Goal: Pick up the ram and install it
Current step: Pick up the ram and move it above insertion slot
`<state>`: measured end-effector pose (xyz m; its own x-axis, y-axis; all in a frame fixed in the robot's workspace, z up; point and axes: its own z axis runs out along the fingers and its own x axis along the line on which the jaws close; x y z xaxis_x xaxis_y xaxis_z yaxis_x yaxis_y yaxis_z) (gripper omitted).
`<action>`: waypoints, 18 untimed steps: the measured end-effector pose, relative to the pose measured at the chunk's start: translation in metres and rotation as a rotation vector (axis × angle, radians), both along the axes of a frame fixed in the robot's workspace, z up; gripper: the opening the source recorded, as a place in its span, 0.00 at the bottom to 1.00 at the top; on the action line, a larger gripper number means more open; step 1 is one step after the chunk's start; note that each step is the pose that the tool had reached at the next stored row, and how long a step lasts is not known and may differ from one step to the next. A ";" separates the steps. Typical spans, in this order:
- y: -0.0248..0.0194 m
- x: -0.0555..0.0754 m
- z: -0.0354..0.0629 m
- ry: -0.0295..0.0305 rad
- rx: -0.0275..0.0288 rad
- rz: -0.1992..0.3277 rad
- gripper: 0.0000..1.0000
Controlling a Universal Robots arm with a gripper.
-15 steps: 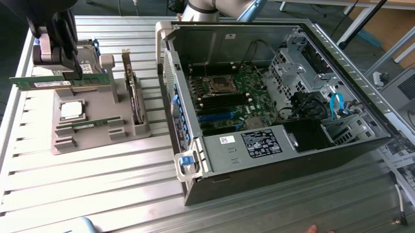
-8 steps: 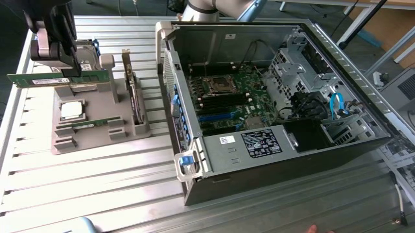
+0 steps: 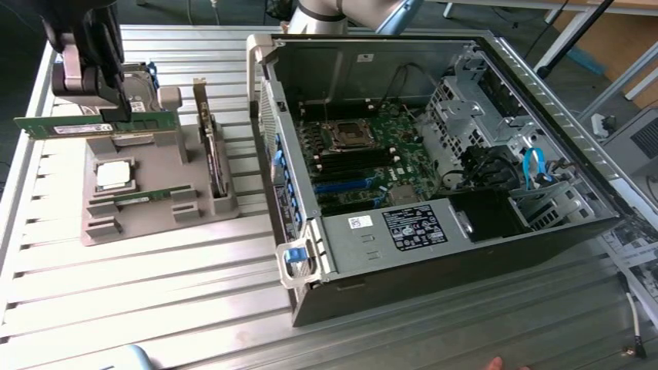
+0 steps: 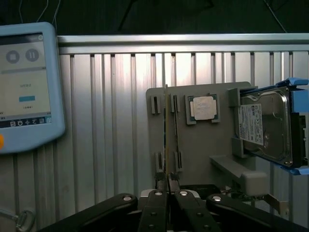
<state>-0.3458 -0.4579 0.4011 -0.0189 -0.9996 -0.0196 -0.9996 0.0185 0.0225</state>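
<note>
The exterior view looks down across the table (image 3: 134, 301); the wrist view (just behind the claw (image 4: 167, 181)) shares its grey holder (image 4: 203, 145).

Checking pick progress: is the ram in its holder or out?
Out: the ram hangs level in the shut gripper, above the gray holder.

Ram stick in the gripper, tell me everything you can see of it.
The ram is a long, thin green circuit board with a white label on one face. It stands on edge with its length level, pinched on both faces by the shut gripper, raised above the gray holder. Nothing else seems to touch it.
</note>
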 end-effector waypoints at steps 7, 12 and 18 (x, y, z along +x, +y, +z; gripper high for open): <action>0.0000 0.015 -0.0001 -0.0001 0.0001 0.000 0.12; 0.0000 0.029 0.0000 -0.0001 0.0000 0.000 0.12; 0.0000 0.053 -0.0001 -0.0001 0.0001 0.000 0.12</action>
